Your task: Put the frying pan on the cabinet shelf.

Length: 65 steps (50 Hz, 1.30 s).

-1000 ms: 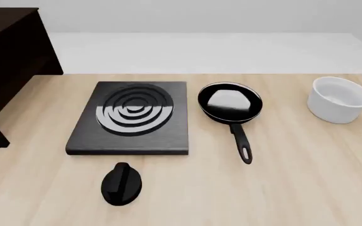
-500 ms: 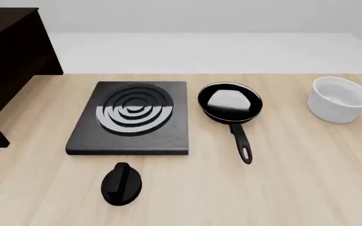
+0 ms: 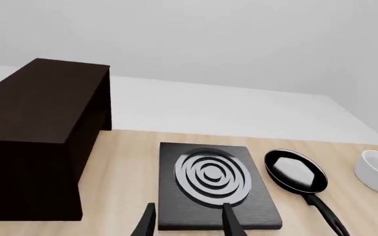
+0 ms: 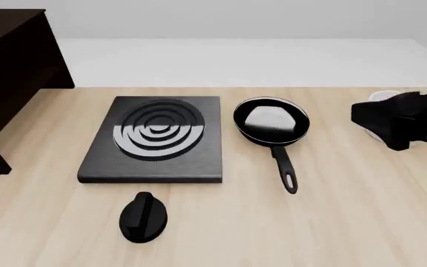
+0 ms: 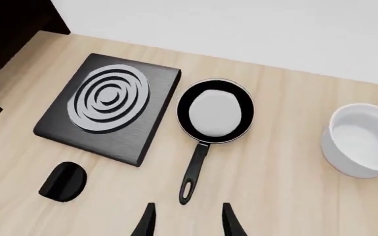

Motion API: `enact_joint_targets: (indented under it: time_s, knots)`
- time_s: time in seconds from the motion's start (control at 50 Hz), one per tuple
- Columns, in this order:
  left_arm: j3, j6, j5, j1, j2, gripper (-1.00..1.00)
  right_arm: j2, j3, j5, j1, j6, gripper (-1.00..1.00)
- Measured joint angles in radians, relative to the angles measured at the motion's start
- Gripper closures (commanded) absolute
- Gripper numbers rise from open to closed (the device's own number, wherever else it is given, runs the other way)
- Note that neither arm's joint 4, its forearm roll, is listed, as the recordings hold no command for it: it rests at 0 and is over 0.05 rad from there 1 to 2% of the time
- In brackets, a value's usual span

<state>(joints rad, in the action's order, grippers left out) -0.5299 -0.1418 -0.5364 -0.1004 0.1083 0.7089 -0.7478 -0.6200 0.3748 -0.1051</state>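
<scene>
While nothing is gripped yet, notes for the reach toward the handle:

Pan: small round glossy black frying pan (image 4: 271, 122) flat on the light wooden table (image 4: 362, 222), just beside the right edge of the black square stove plate with concentric rings (image 4: 156, 138); long handle pointing back toward the arms' side.
Shelf: board inside the tall, almost black wooden cabinet (image 3: 41, 103), at the table's far left, well apart from the pan, beyond the stove plate.
Right gripper (image 5: 186, 220): fingers apart, clamped on nothing; in the front view a dark bulk coming in from the right, in front of the white bowl (image 5: 362, 139), which it mostly hides there.
Left gripper (image 3: 187, 221): fingers apart, empty, looking out over the stove plate.
Step in hand, as judged: bringing the right gripper to the pan handle.
Doing it well: line up the open fingers across the handle, not along it; grip near the pan body rather than the rounded end, so less droop; come down clear of the bowl.
Afterwards, likely: lift high enough to clear the stove plate on the way left.
Other: black knob (image 4: 144, 217) on the table near the stove plate's near edge, clear of the approach.
</scene>
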Motion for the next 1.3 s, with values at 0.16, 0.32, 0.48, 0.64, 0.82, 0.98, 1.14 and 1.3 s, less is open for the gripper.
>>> enact_joint_targets:
  time_s: [0.16,0.32,0.48,0.64,0.82,0.98,1.14,1.3]
  knots:
    - [-0.007,0.000,0.001,-0.004,0.009,-1.00,0.112,-0.032,-0.004,0.023,-0.022,-1.00]
    - [-0.015,0.003,-0.002,-0.012,0.015,-1.00,0.217,-0.063,0.007,0.029,-0.023,-1.00]
    - [-0.012,0.002,0.001,-0.018,0.019,-1.00,0.313,-0.086,0.029,0.017,0.000,-1.00]
    - [-0.017,-0.023,-0.007,-0.038,0.021,-1.00,0.393,-0.118,0.052,0.003,0.022,-1.00]
    - [-0.032,-0.042,-0.019,-0.053,0.020,-1.00,0.473,-0.148,0.079,-0.005,0.034,-1.00]
    - [-0.038,-0.047,-0.021,-0.059,0.022,-1.00,0.536,-0.160,0.100,-0.007,0.037,-1.00]
    - [-0.032,-0.043,-0.023,-0.063,0.014,-1.00,0.592,-0.164,0.131,-0.008,0.043,-1.00]
    - [-0.030,-0.037,-0.024,-0.062,0.013,-1.00,0.643,-0.167,0.155,-0.008,0.047,-1.00]
